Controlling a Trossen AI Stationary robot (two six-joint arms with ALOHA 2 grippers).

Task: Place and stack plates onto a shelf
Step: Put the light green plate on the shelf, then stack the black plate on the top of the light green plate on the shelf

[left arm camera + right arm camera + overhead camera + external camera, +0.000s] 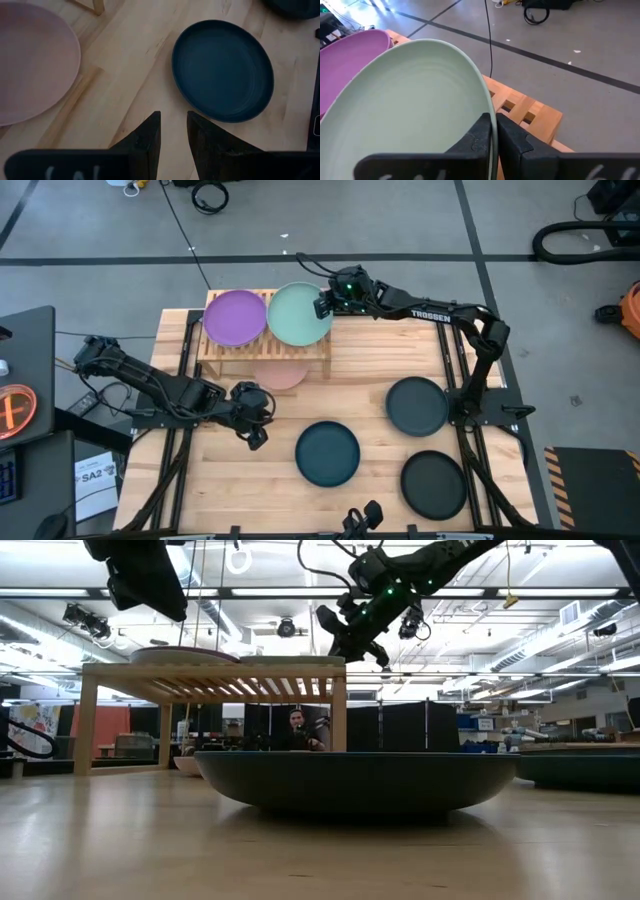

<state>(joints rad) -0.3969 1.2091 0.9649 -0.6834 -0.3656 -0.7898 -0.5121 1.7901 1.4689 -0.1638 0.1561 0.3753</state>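
Observation:
The light-wood shelf (265, 345) stands at the table's far side, left of the middle. A purple plate (235, 317) lies on the left part of its slatted top and a mint green plate (298, 313) on the right part. My right gripper (323, 306) is shut on the mint plate's right rim. A pink plate (282, 374) lies on the table under the shelf. My left gripper (173, 125) hangs open and empty over the bare table between the pink plate (30, 60) and a dark teal plate (222, 70). My right gripper pinches the mint green plate's rim (491, 112) on the side toward the table's right edge, one finger on the plate's inner face and one on its outer side. The fingers come from the table's right, slanting a little down. The plate lies on the shelf's slats (290, 660).
Two dark plates (417, 405) (433, 483) lie on the table's right part, and the dark teal plate (327, 452) lies near the front middle. In the low view a person (297, 728) sits in the room beyond the table.

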